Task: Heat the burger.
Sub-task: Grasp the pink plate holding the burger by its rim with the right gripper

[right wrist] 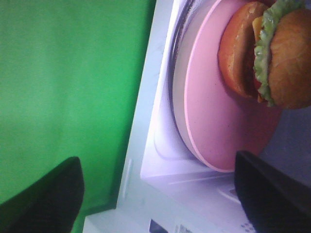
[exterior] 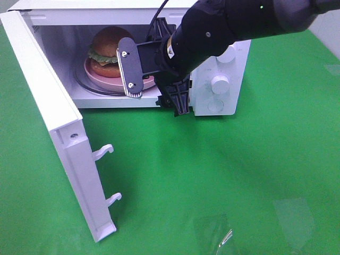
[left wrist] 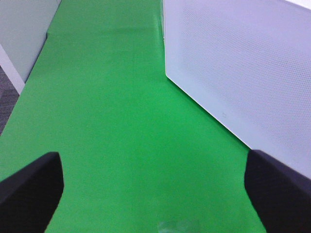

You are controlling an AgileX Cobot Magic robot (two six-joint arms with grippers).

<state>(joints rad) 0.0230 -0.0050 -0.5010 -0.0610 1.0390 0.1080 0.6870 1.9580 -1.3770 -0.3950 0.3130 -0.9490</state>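
The right pincer [exterior: 154,84] hangs at the mouth of the microwave [exterior: 223,109] with its jaws spread wide and nothing between them. One finger is up beside the pink plate [exterior: 103,78] and the other is low at the front sill. In the exterior high view the burger [exterior: 109,49] lies at about 10 o'clock from this pincer, close but not touched. It sits on the plate inside the cavity, and the plate rests on the glass turntable [exterior: 85,85]. The burger is tall, with glossy golden-brown buns, frilly green lettuce and a thin yellow cheese edge, and it stands toward the back of the plate. The open door [exterior: 58,122] swings out toward 8 o'clock, two latch hooks [exterior: 103,151] jutting from its free edge. The dials [exterior: 220,84] sit at 3 o'clock. Bare green tabletop [exterior: 212,175] spreads from 4 to 7 o'clock. The left pincer [left wrist: 155,194] is also wide open and empty over the tabletop, near a white dotted panel [left wrist: 243,63].
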